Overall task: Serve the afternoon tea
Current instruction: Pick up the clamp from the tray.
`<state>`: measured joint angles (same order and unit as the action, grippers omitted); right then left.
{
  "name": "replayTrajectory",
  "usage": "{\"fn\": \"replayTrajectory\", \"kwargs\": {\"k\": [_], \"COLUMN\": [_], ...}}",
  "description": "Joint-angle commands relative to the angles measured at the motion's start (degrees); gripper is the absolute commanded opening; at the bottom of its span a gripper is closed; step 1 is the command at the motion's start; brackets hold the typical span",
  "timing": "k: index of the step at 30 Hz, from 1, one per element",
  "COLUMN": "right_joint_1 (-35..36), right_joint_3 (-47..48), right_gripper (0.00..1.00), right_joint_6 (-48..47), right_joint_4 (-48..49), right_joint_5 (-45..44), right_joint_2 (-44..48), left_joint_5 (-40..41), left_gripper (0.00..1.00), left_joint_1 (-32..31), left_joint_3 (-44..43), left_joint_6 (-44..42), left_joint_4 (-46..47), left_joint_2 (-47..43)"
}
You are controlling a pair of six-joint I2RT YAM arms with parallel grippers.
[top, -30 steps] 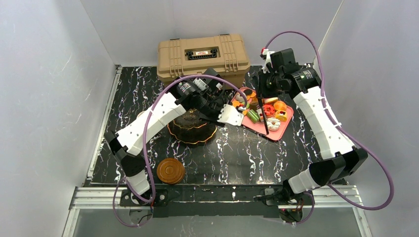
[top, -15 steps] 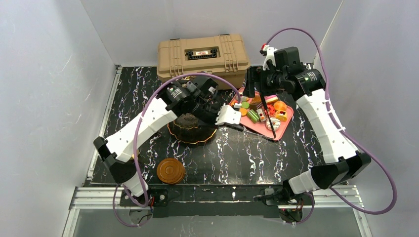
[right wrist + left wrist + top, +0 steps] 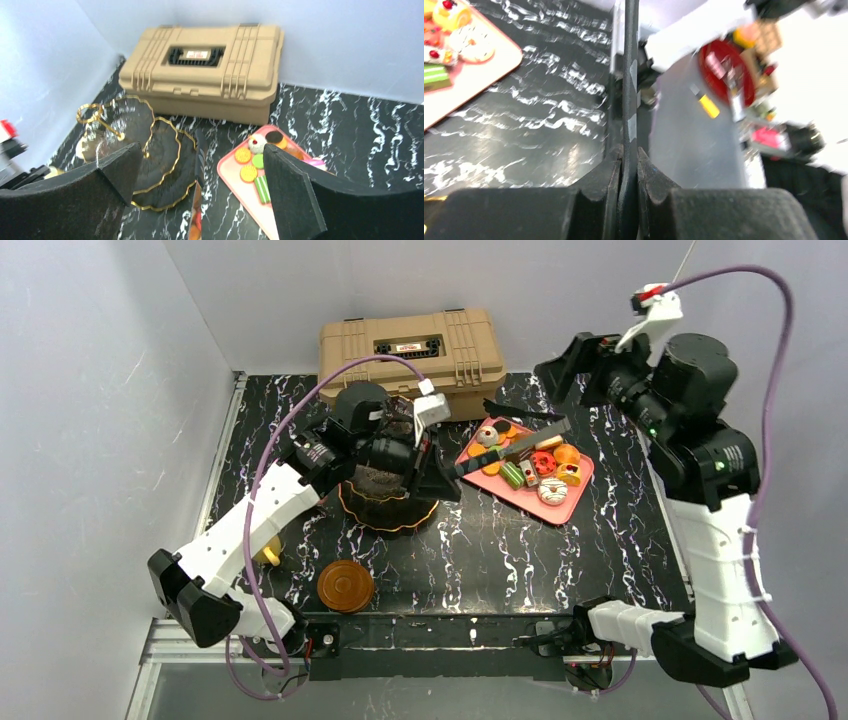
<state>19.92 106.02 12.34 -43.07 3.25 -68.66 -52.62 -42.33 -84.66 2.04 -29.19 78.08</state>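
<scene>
The afternoon tea lies spread on the black marbled table [image 3: 500, 550]. A yellow cup [image 3: 268, 556] sits near the left edge and a brown saucer [image 3: 345, 585] at the front edge. The black gold-rimmed stand [image 3: 385, 510] stands left of centre, partly hidden under the left arm. The left claw [image 3: 628, 162] is clamped on a thin black tool [image 3: 515, 443] that reaches over the pink tray [image 3: 227, 174] of pastries [image 3: 553, 490], right of centre. The right claw [image 3: 200, 150] hangs high above the back right corner, jaws spread wide, holding nothing.

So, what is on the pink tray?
Small colourful pastries lie on the pink tray. A black flat tool, held in the left gripper, crosses above it and hides whatever is beneath.
</scene>
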Motion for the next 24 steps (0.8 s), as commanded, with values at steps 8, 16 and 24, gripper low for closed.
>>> {"fn": "replayTrajectory", "kwargs": {"k": [8, 16, 24], "right_joint_1": [-0.1, -0.1, 0.0], "right_joint_3": [-8.9, -20.3, -17.3], "right_gripper": [0.98, 0.98, 0.98], "right_joint_6": [0.9, 6.1, 9.8], "right_joint_4": [6.3, 20.1, 23.4], "right_joint_5": [-6.3, 15.8, 7.5], "right_joint_2": [7.1, 13.7, 13.0], "left_joint_5": [-12.9, -13.7, -15.9], "left_gripper": [0.0, 0.0, 0.0], "left_joint_1": [9.6, 11.1, 11.7], "left_joint_3": [2.1, 2.7, 5.1], "left_joint_6": [38.9, 40.0, 37.1], "left_joint_4": [33.1, 35.4, 36.0], "left_joint_2": [-5.1, -6.5, -8.4]}}
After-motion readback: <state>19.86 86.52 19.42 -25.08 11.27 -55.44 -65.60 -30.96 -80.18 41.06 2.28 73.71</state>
